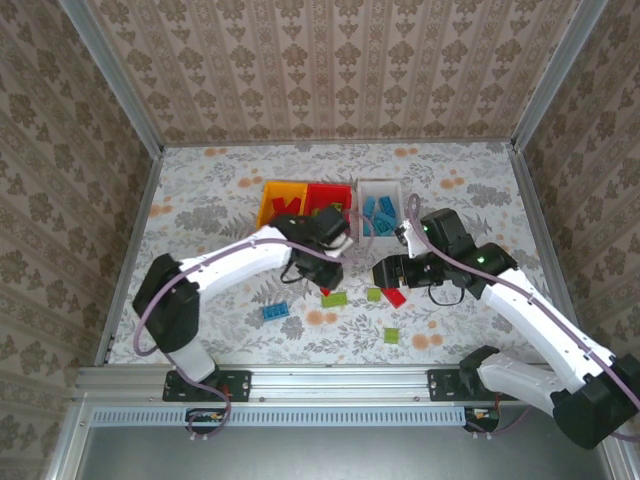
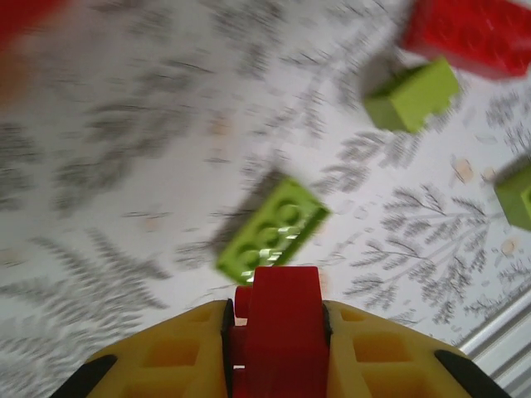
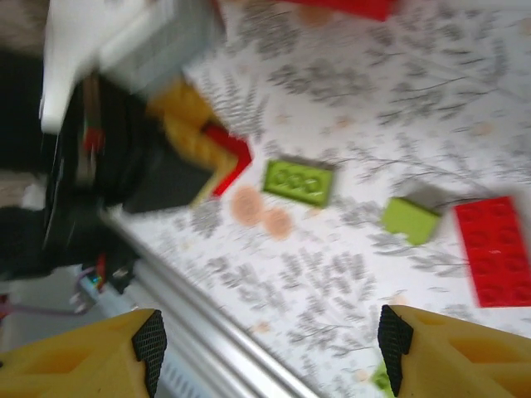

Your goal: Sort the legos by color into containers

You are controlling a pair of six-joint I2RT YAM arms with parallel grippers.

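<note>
- Red brick [image 2: 280, 290] clamped in the left gripper [image 2: 276, 332], lower centre of frame.
- Right gripper [image 3: 271, 336] spread wide.
- Three bins [image 1: 330, 186] upper centre of the desk [image 1: 200, 220]; green bricks [image 1: 334, 298] loose below.

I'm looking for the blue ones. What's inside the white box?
Blue Lego bricks lie inside the white bin, several piled together; no other color shows. The right arm covers the bin's near right corner, so anything there is hidden.

Yellow fingers [image 2: 377, 361]; red lego [image 2: 278, 332]; lime lego [image 2: 270, 228]; tablecloth [image 2: 124, 166] seemingly grey-floral.
</note>
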